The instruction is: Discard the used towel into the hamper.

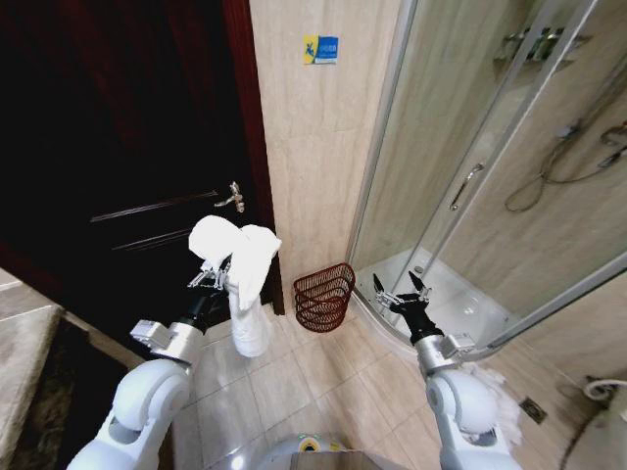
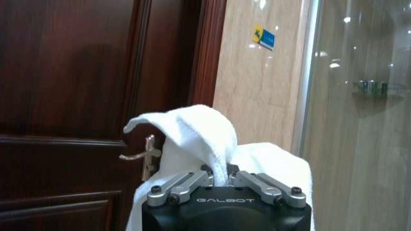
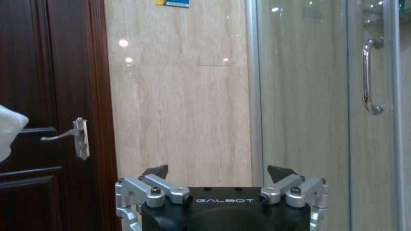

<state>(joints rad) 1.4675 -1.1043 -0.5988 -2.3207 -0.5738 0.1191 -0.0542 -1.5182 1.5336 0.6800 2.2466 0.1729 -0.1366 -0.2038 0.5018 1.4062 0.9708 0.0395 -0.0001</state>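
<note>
Two grippers are raised before me over the tiled bathroom floor (image 1: 294, 367). My left gripper (image 1: 211, 275) is clamped on the white towel (image 1: 240, 274); in the left wrist view the cloth rises from between the closed fingers (image 2: 183, 185) and folds over in a peak, with more of it draped to the side and down behind the gripper body. From the head view, the towel bunches above the gripper and hangs in a long fold below it, its lower end near the floor (whether it touches the tiles, I cannot tell). My right gripper (image 1: 400, 290) is held up with its fingers spread wide and nothing between them; the right wrist view shows the two dark fingertips (image 3: 156, 171) well apart against the beige wall. The hamper (image 1: 324, 297), a reddish-brown open-weave wire basket, stands on the floor at the foot of the beige tiled wall (image 1: 323, 147), between the dark wooden door (image 1: 127, 147) and the curved glass shower enclosure (image 1: 470, 176). It lies between my two grippers, just beside the hanging towel and apart from it. The door handle (image 1: 231, 199) sits above the towel, and a small blue-and-yellow sticker (image 1: 320, 49) is fixed high on the wall.
</note>
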